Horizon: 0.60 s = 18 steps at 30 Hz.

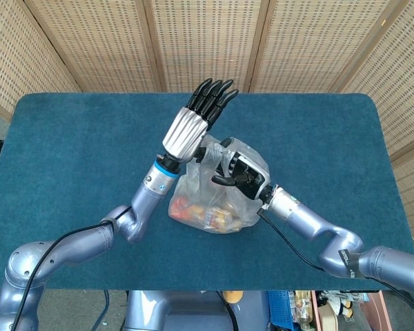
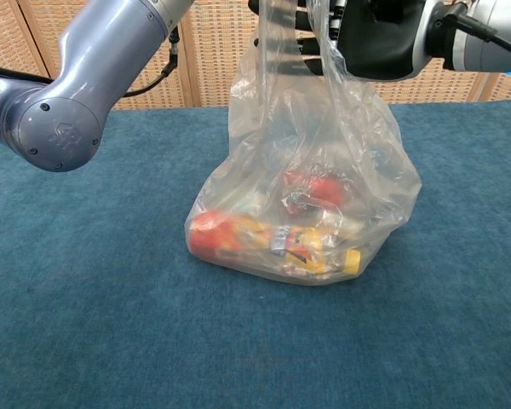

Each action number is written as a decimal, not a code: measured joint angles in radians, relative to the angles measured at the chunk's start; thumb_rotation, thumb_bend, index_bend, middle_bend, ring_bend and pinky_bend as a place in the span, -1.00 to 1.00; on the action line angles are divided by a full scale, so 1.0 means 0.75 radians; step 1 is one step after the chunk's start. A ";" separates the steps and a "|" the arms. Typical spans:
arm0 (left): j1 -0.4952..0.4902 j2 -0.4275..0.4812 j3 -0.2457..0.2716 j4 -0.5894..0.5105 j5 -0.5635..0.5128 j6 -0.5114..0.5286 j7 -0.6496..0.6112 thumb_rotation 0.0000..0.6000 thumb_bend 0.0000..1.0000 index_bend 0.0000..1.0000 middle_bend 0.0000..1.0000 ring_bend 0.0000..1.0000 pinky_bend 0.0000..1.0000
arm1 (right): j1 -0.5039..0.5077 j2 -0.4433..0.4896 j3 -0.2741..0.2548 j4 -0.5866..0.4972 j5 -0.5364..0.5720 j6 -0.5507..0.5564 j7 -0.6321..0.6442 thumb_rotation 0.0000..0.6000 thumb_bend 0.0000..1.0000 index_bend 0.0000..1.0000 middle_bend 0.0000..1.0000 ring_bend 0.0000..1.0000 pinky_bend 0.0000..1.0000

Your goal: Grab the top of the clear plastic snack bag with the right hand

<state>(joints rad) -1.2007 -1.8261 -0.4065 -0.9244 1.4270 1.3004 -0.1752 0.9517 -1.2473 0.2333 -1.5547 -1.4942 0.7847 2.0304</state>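
Note:
The clear plastic snack bag [image 1: 217, 203] stands in the middle of the blue table [image 1: 69, 145], with red and yellow snack packets [image 2: 281, 240] in its bottom. In the chest view the bag [image 2: 315, 162] has its neck pulled upright and running out of the top of the frame. My right hand [image 1: 238, 171] is at that neck, its dark fingers reaching nearly straight behind the gathered plastic. The chest view shows the right hand [image 2: 379, 34] pressed against the bag's upper right side. My left hand [image 1: 191, 127] is raised just left of the neck, fingers straight and together, with the bag's plastic hooked on its thumb.
My left forearm [image 2: 111, 60] slants over the table's left half toward the bag. A woven screen [image 1: 207, 41] closes off the far side of the table. Blue cloth lies bare around the bag on all sides.

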 measured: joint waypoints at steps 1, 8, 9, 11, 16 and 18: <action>-0.002 -0.001 0.000 0.004 0.000 -0.001 0.001 1.00 -0.41 -1.00 -1.00 -1.00 -1.00 | 0.000 -0.001 0.001 0.002 -0.005 0.004 0.007 1.00 -0.78 -0.34 -0.30 -0.77 -0.87; -0.016 -0.009 -0.007 0.016 -0.009 -0.013 0.003 1.00 -0.41 -1.00 -1.00 -1.00 -1.00 | 0.010 -0.010 0.008 0.015 -0.021 0.013 0.044 1.00 -0.76 -0.34 -0.30 -0.77 -0.87; -0.017 -0.009 -0.007 0.016 -0.009 -0.013 0.004 1.00 -0.41 -1.00 -1.00 -1.00 -1.00 | 0.012 -0.013 0.008 0.016 -0.019 0.011 0.046 1.00 -0.75 -0.34 -0.30 -0.76 -0.86; -0.020 -0.009 -0.008 0.017 -0.009 -0.013 0.008 1.00 -0.41 -1.00 -1.00 -1.00 -1.00 | 0.015 -0.017 0.008 0.018 -0.020 0.008 0.055 1.00 -0.74 -0.34 -0.30 -0.74 -0.84; -0.029 -0.008 -0.011 0.018 -0.015 -0.022 0.013 1.00 -0.41 -1.00 -1.00 -1.00 -1.00 | 0.026 -0.017 -0.007 0.022 -0.051 0.001 0.076 1.00 -0.73 -0.34 -0.30 -0.72 -0.82; -0.032 -0.009 -0.012 0.020 -0.018 -0.027 0.016 1.00 -0.41 -1.00 -1.00 -1.00 -1.00 | 0.030 -0.016 -0.013 0.025 -0.062 0.002 0.091 1.00 -0.73 -0.35 -0.29 -0.70 -0.81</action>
<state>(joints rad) -1.2246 -1.8326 -0.4154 -0.9091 1.4139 1.2800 -0.1630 0.9740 -1.2593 0.2236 -1.5356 -1.5409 0.7860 2.0983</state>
